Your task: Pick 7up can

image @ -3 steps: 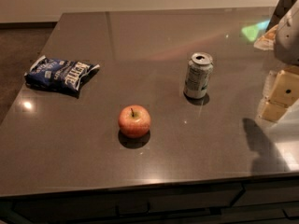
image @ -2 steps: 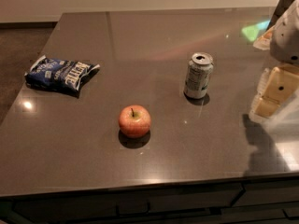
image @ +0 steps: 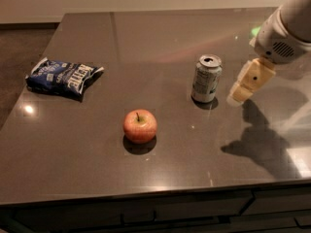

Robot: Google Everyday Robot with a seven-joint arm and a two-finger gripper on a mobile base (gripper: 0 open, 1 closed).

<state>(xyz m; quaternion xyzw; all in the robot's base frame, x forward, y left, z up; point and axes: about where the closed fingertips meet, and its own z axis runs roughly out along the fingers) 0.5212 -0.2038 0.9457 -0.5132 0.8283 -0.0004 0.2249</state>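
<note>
**Gripper hanging beside the can, no grasp yet**

The small silver-grey aluminium 7up can (image: 206, 79) is standing upright on the dark, glossy table (image: 146, 42), right of centre, with its pull-tab top facing up. Being upright and having bare surface all round, it is offering its curved sides to a sideways grasp.

The pale yellow gripper (image: 250, 81) is hanging from the white arm housing (image: 284, 28) just to the right of the can. It is sitting at about the can's height and tilting down toward the table. It is not touching the can, and a strip of table is showing between them. The jaws are spread wide open. The placement looks like lining up for a side approach, so the task is probably in its reaching step.

The round red-and-yellow apple (image: 140, 125) is sitting well apart to the can's front left. The crumpled blue chip bag (image: 63, 77) is lying far off near the left edge. Neither is standing in the way.
</note>
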